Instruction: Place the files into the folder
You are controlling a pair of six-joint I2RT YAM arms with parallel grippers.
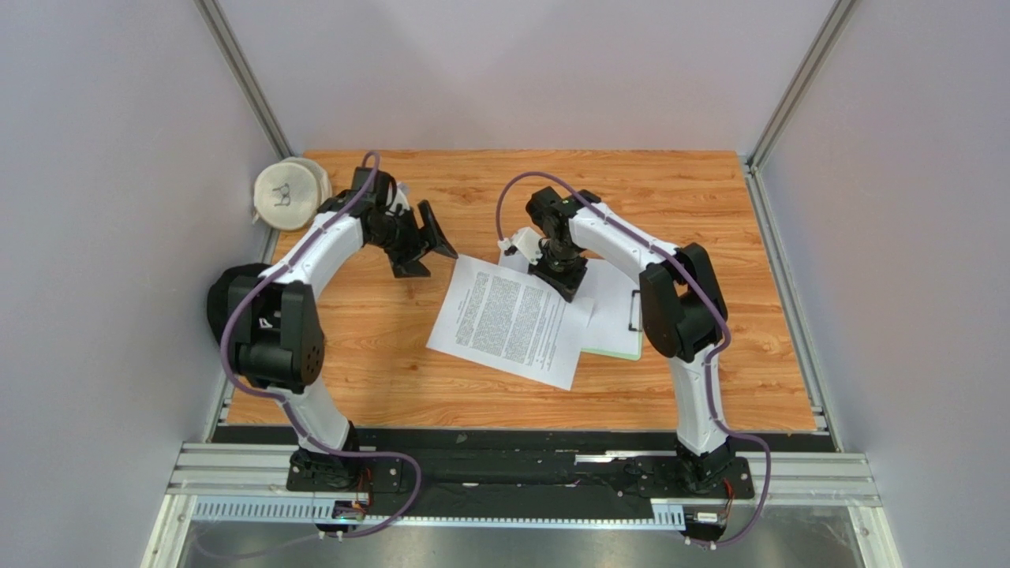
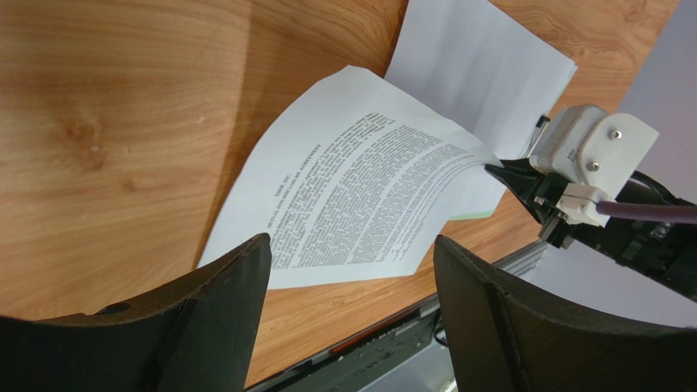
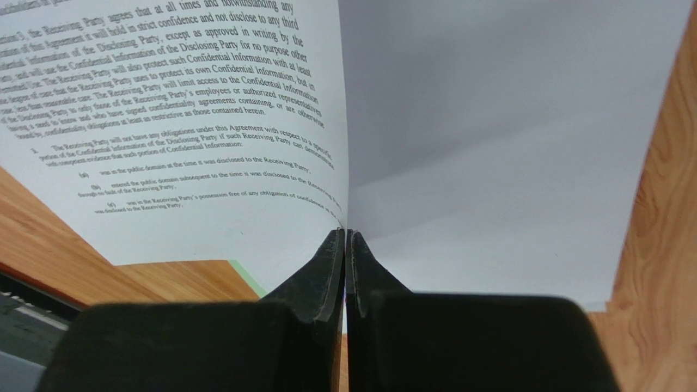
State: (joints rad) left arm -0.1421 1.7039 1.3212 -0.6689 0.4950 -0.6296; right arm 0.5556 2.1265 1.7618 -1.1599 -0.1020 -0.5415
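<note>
A white printed sheet (image 1: 510, 320) lies tilted mid-table, its far right edge lifted. My right gripper (image 1: 557, 275) is shut on that edge; the right wrist view shows the sheet (image 3: 188, 122) curling up from the closed fingertips (image 3: 334, 253). Under it lies another white sheet (image 1: 611, 296) on the pale green folder (image 1: 617, 350), of which only thin green edges show (image 3: 245, 273). My left gripper (image 1: 424, 251) is open and empty, hovering left of the sheet; its view shows the printed sheet (image 2: 368, 196), the plain sheet (image 2: 483, 65) and the right gripper (image 2: 523, 184).
A white cloth bundle (image 1: 288, 193) sits at the table's far left corner. Grey walls close in on the left, right and back. The black rail (image 1: 522, 440) runs along the near table edge.
</note>
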